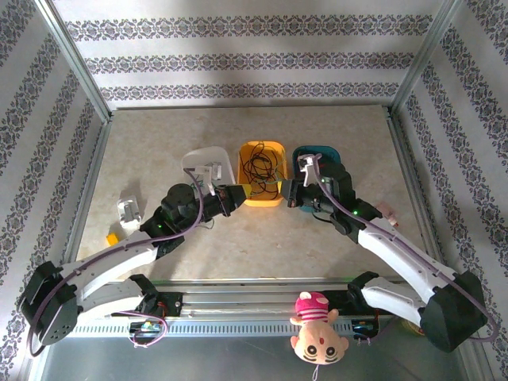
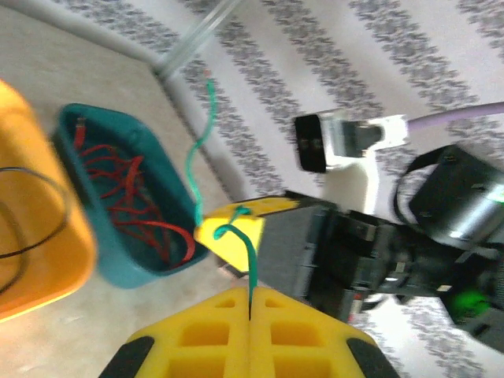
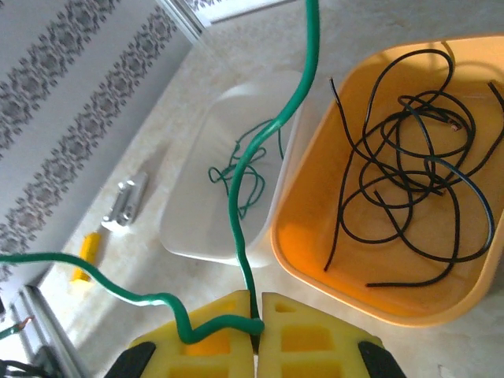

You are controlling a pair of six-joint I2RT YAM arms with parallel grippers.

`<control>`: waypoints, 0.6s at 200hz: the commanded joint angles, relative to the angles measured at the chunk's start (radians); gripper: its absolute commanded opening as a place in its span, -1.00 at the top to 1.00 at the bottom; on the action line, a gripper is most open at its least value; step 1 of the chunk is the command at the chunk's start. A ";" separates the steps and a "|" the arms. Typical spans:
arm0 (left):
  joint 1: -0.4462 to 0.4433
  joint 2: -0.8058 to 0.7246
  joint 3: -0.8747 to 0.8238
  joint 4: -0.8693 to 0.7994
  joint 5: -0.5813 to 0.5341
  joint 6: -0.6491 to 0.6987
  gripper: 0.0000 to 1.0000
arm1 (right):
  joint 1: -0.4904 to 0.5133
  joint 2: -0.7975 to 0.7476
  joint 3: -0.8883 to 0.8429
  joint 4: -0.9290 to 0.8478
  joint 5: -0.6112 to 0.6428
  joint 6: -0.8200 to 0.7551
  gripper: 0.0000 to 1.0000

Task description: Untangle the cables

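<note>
Near the left edge of the table, a small silver object is lying beside an orange piece. Further right, across the middle of the table, a white bin is holding a thin green coil. The left gripper is reaching rightward in front of that bin with its yellow pads pressed together, pinching a green cable that is rising out of the seam between them. Beside the white bin, an orange bin is carrying loose loops of black cables. The right gripper is facing the left one just ahead of it, over the orange bin's near rim. Its pads are likewise clamped on the green cable, which is looping over one pad and trailing off both ways. At the right end of the row, a teal bin is holding red cables.
</note>
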 commanded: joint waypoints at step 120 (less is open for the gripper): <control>0.059 -0.227 -0.066 -0.429 -0.850 0.135 -0.54 | 0.159 0.748 0.631 -0.174 0.080 -0.141 1.00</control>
